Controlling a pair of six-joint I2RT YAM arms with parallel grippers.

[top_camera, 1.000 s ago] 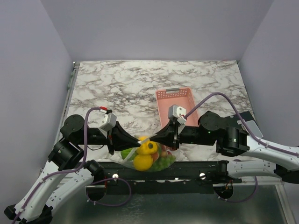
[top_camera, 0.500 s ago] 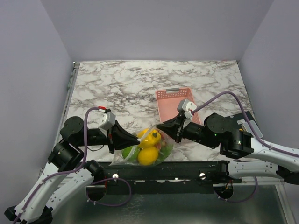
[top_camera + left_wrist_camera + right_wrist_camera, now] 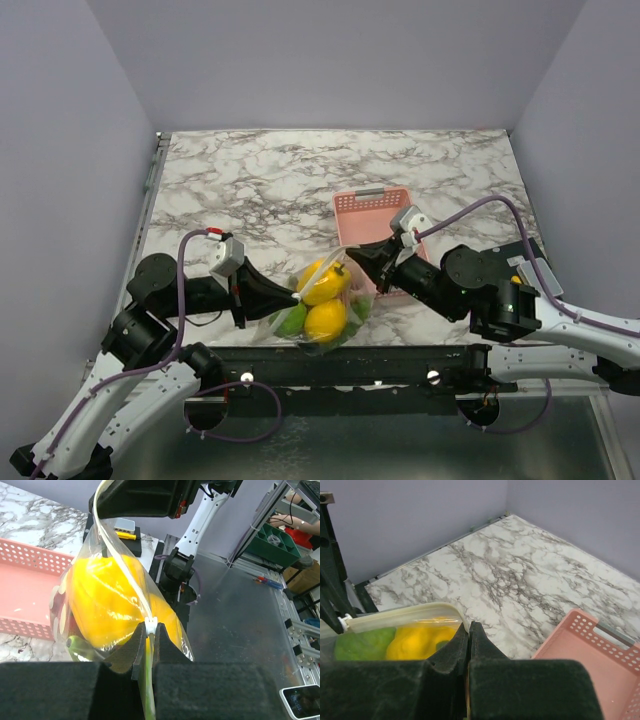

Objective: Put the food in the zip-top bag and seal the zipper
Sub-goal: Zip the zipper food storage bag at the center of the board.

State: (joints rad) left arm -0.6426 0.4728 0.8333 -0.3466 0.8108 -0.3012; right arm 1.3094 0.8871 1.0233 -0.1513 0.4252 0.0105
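The clear zip-top bag [image 3: 320, 305] hangs taut between my two grippers near the table's front edge. Inside it lie the food pieces: yellow fruit [image 3: 326, 283], a second yellow one [image 3: 326, 321] and a green piece [image 3: 292, 320]. The whitish zipper [image 3: 121, 562] runs across to my right gripper from my left gripper [image 3: 150, 627], which is shut partway along it at a small white tab. My right gripper [image 3: 469, 626] is shut on one end of the zipper [image 3: 405, 614]. In the top view the left gripper [image 3: 297, 297] and right gripper [image 3: 349, 255] stand at the bag's opposite sides.
A pink slotted basket [image 3: 385, 205] stands just behind the right gripper, also at the right of the right wrist view as the basket [image 3: 605, 650]. Marble tabletop [image 3: 260, 180] stretches behind. The black front rail [image 3: 380, 365] runs below the bag.
My right gripper has pulled the end of the bag's mouth away from the left gripper and toward the basket. The bag still hangs between both grippers.
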